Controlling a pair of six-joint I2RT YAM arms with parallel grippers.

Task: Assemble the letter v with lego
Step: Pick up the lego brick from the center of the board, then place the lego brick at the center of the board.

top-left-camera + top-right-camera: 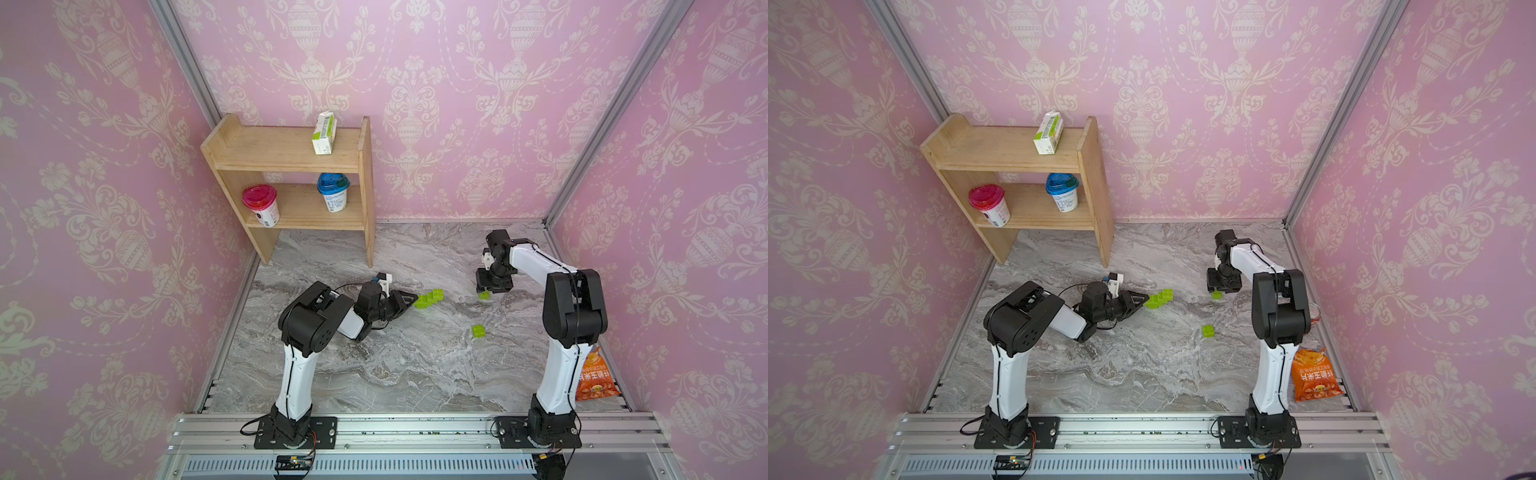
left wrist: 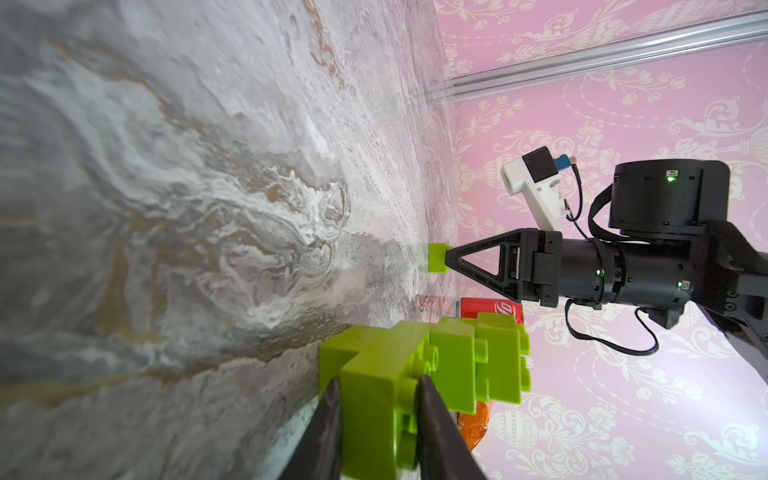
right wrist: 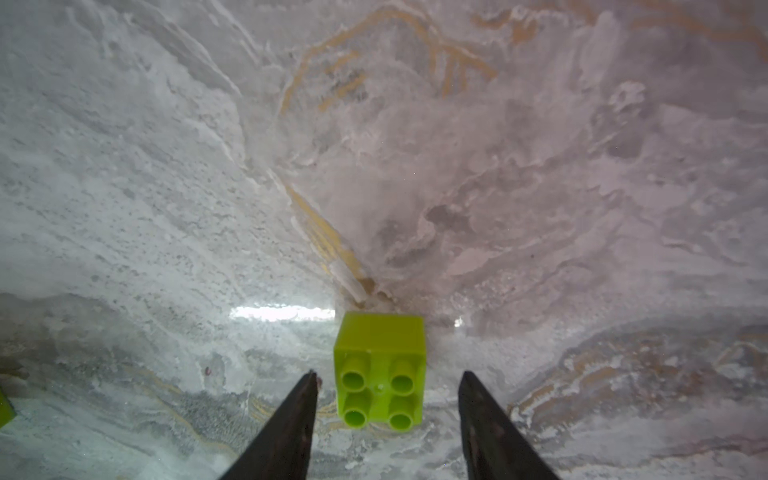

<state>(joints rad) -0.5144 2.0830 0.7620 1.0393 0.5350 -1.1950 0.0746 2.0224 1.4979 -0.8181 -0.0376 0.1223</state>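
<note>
A stepped piece of joined lime-green lego [image 1: 430, 298] [image 1: 1160, 298] lies on the marble table. My left gripper [image 1: 412, 300] [image 2: 379, 378] is shut on its near end, with both dark fingers pressed against one brick of the lego piece [image 2: 415, 365]. To the right, a square lego brick [image 1: 484, 295] [image 3: 380, 370] sits upright, studs toward the camera. My right gripper [image 1: 485, 289] [image 3: 388, 376] points down over it, open, one finger on each side with gaps showing. Another loose brick [image 1: 478, 331] [image 1: 1208, 330] lies nearer the front.
A wooden shelf [image 1: 291, 166] stands at the back left with a pink-lidded cup [image 1: 261, 205], a blue-lidded cup [image 1: 333, 192] and a carton [image 1: 324, 133]. An orange snack bag [image 1: 594, 378] lies by the right arm's base. A red cola can [image 2: 490, 309] stands behind the lego piece.
</note>
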